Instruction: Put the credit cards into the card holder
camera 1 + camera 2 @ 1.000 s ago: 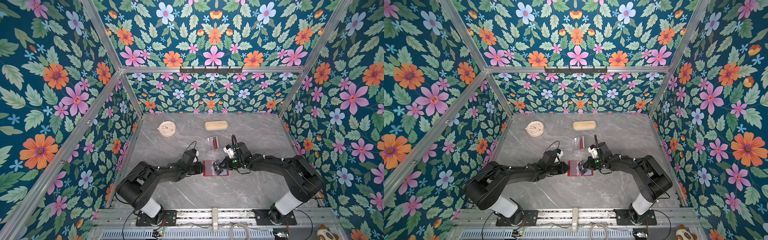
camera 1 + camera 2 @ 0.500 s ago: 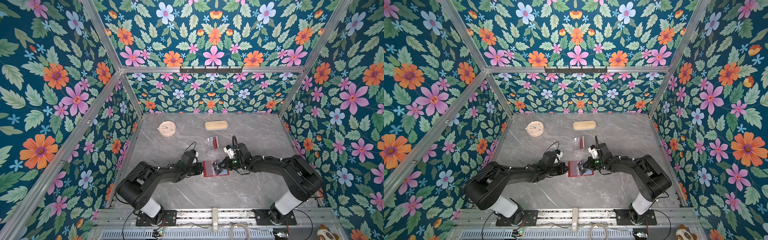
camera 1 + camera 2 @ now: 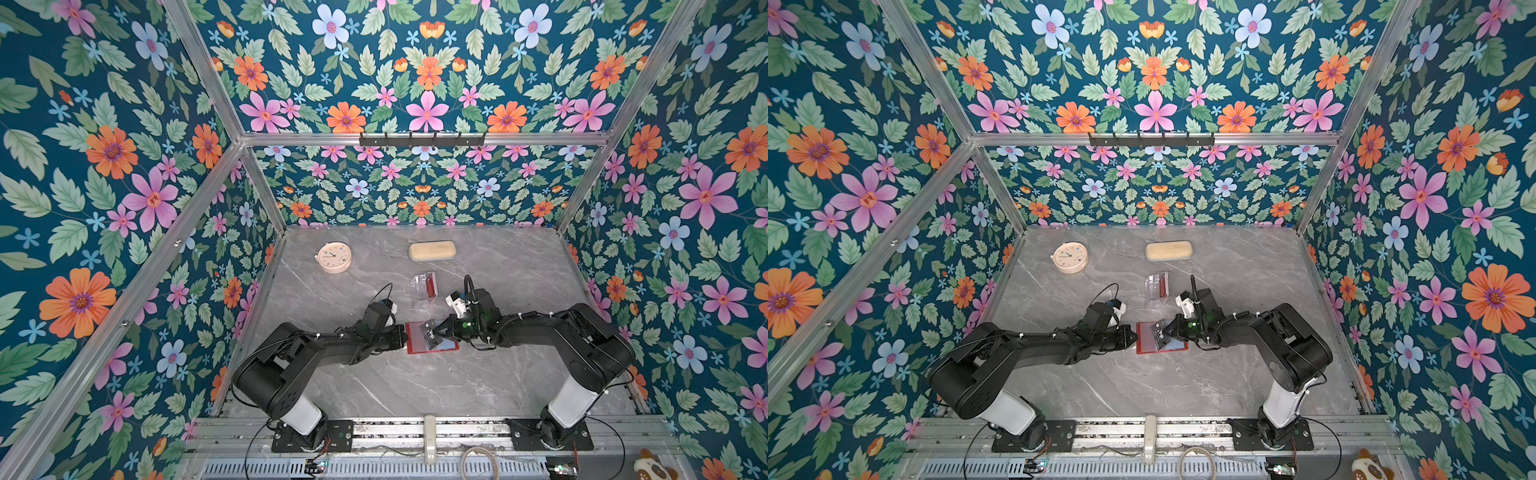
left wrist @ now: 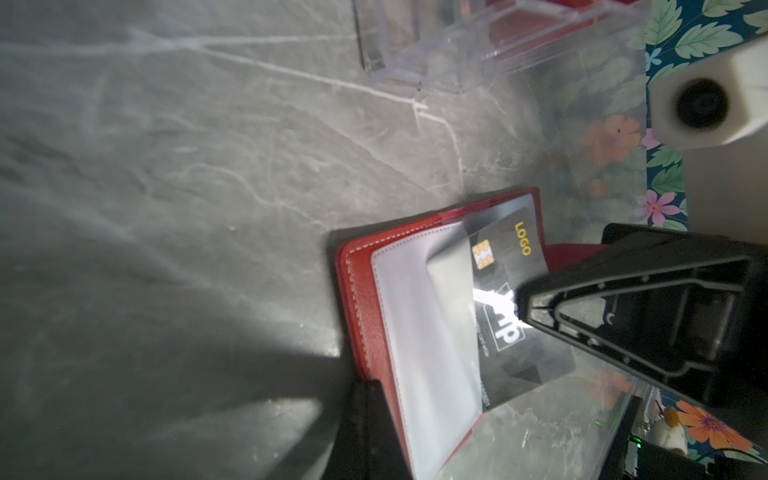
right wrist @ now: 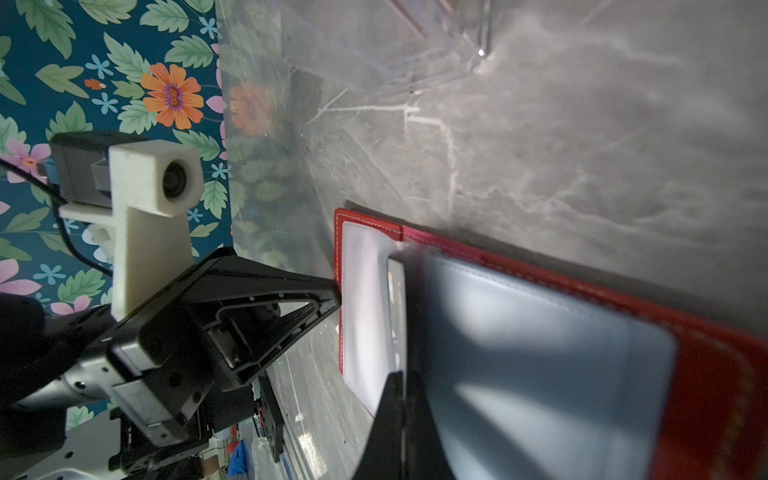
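Left wrist view: the card holder lies open and flat on the table, sleeves facing up. The right gripper is clamped on the black credit card near mid-length, which leaves the leading corner free. That corner sits under a lifted clear sleeve. The card is tilted and skewed to the pocket, so insertion is judged begun, not complete.

In the right wrist view the left gripper is closed at the outer edge of the holder's cover and appears to pinch it. The likely purpose is to anchor the holder against the push of the card.

The grippers face each other across the holder, so the card's travel is short before the right fingertips reach the sleeve mouth. In both top views the table in front of the holder is bare.

Just behind the holder stands a clear acrylic stand containing red cards. It is near the right wrist, so clearance there is tight. Well beyond, a beige case and a round clock lie near the back wall, apart from the work.
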{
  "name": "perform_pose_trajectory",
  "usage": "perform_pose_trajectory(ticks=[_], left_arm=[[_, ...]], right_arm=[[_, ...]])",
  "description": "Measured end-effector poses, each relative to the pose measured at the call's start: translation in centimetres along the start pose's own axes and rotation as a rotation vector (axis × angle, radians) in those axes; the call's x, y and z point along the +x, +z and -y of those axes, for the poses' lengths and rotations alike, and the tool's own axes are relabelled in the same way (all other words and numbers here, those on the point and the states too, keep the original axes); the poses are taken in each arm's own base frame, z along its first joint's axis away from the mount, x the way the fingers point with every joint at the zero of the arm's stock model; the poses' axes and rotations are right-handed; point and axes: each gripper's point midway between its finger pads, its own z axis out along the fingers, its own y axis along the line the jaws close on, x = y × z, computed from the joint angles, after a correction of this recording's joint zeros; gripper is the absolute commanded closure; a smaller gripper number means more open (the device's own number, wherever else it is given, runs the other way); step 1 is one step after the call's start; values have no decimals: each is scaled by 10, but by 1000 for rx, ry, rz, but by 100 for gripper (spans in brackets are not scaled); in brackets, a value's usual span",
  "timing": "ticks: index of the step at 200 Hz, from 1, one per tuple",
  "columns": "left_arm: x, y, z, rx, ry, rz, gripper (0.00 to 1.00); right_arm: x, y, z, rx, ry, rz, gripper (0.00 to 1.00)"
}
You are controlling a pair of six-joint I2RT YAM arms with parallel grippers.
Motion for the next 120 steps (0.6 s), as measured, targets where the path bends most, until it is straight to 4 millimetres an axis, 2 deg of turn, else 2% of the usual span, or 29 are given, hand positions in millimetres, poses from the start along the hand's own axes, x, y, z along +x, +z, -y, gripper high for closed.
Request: perform_pose_trajectory(ticks=[106,120], left_arm=[[0,1,0,0,0,0,100],[0,1,0,0,0,0,100]], right_arm=[[1,6,-1,-5,19,24,100],[2,8,-2,-1,13,26,94]])
